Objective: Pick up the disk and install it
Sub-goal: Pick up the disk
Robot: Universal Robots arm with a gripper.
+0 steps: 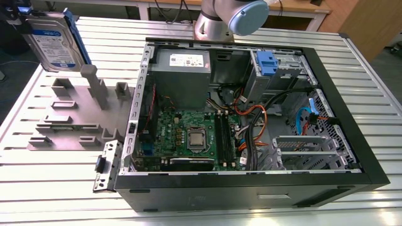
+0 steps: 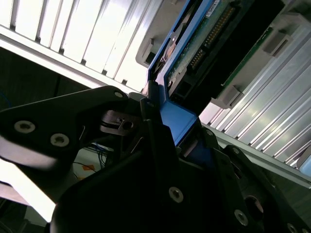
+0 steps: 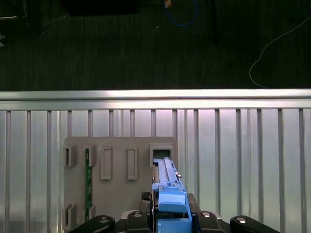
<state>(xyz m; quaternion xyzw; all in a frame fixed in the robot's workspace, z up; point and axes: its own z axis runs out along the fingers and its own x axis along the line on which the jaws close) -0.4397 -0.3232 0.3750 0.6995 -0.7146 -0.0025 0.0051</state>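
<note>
One tool clenched on one disk, at one grey holder, one open computer case

Legible WD logo on the disk's sticker

From my seat, dead centre of the frame: the black metal gripper is clamped onto the disk, a flat drive with blue plastic carrier frame and green circuit board showing, ribbed silver aluminium table behind it.
</note>
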